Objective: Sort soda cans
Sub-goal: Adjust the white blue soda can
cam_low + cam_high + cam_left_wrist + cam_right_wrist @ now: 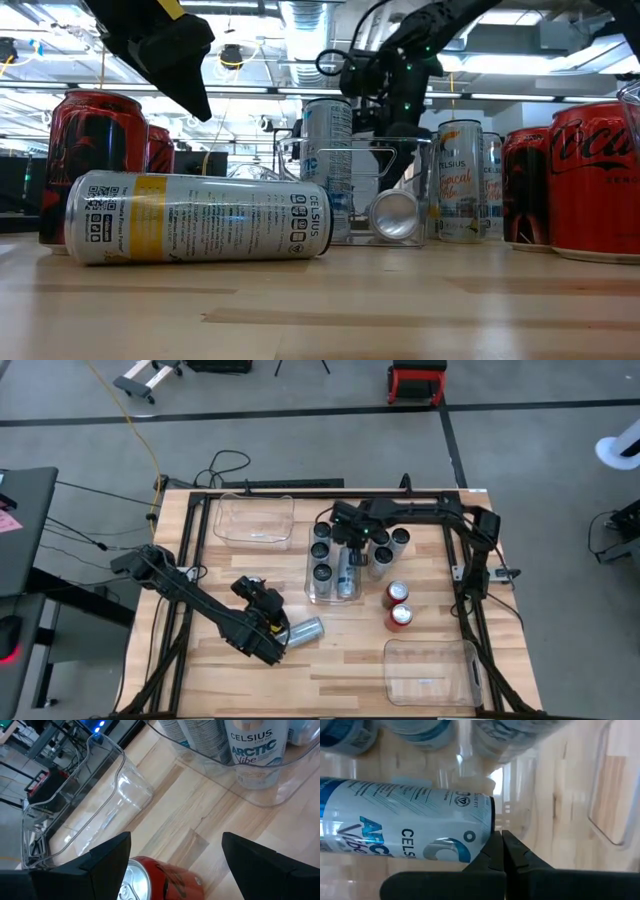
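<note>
Soda cans (322, 548) in middle bin (310, 592), left gripper (175, 857) wide above red can (155, 880)

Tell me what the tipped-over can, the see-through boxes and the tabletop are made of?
The tipped-over can looks like thin metal with a glossy printed silver and yellow skin; its sheen catches the light. The see-through box seems to be clear, smooth plastic, since the wood shows through its walls. The tabletop appears to be pale wooden planks with visible grain and seams, probably sealed.
</note>
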Robot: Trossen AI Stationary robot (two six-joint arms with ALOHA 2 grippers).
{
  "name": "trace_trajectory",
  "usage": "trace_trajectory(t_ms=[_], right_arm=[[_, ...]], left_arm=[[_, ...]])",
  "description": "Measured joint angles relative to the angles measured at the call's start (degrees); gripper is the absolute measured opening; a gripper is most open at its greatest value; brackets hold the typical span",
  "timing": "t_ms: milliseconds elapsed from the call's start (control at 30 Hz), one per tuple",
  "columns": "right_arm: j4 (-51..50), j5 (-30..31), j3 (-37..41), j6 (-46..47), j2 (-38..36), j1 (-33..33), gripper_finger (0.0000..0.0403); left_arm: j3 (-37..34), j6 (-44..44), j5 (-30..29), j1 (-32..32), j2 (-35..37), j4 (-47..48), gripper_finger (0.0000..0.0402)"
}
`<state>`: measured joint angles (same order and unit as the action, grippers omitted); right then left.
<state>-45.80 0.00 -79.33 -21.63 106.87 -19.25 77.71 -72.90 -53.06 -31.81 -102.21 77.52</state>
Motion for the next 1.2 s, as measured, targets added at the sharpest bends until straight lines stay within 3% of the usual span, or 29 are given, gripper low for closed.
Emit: trace_trajectory(t_ms=[1200], right_arm=[[5.97, -4.53, 2.05, -0.9, 0.31, -0.93, 0.0]], left_arm=[[0.0, 0.07, -1.22, 0.15, 0.0, -0.03, 0.0306]])
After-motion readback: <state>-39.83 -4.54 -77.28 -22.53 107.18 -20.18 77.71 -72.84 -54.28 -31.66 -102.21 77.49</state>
